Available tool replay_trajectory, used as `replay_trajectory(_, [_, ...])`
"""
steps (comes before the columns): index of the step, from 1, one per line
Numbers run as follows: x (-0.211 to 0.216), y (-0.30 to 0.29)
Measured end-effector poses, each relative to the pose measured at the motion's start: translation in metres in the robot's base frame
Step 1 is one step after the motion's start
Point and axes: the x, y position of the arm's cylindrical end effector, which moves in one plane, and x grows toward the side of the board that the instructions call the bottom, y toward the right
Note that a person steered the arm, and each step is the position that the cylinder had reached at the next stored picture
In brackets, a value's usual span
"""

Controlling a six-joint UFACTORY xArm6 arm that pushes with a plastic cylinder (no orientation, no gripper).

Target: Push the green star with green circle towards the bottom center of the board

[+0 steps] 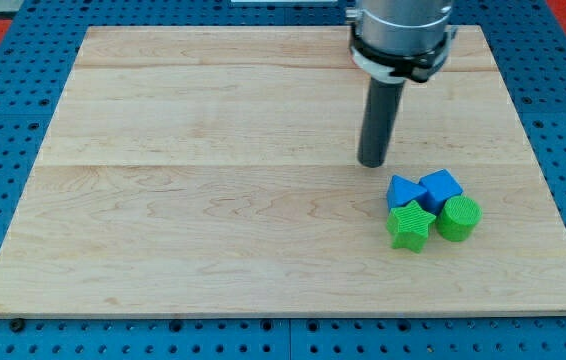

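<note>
1. A pale wooden board (213,200) made of joined planks lies on a blue perforated table surface (3,150), and fills most of the view.
2. The arm comes down from the view's top as a grey metal cylinder with a black collar (403,50), and from this a straight dark rod (380,115) reaches down to the board.
3. My tip (372,162) rests on bare wood right of the board's centre, just up and to the left of the block cluster and apart from every block.
4. There are no fingers on this rig, only the rod, so there is no wide or narrow state to report, and the rod holds nothing.
5. The green star-shaped block (409,227) lies on the right part of the board, on the near side, at the lower left of a tight cluster of four blocks.
6. The green round block (458,217) sits just to the star's right, touching or almost touching it; I cannot tell which.
7. A blue triangular block sits directly behind the star, touching it.
8. A blue cube-like block (441,186), turned corner-on, sits behind the green round block and beside the first blue block.
9. The near centre of the board lies well to the left of the cluster.
</note>
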Motion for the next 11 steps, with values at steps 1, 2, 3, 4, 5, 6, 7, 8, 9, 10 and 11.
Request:
replay_trajectory(1, [-0.005, 0.097])
replay_trajectory(2, [0.018, 0.148])
replay_trajectory(3, [0.039, 0.146])
replay_trajectory(4, [0.052, 0.128])
replay_trajectory(5, [0.076, 0.124])
replay_trajectory(6, [0.081, 0.106])
replay_trajectory(7, [0.086, 0.057])
replay_trajectory(8, [0.087, 0.016])
replay_trajectory(9, [0.097, 0.006])
replay_trajectory(10, [0.106, -0.004])
replay_trajectory(11, [0.114, -0.028])
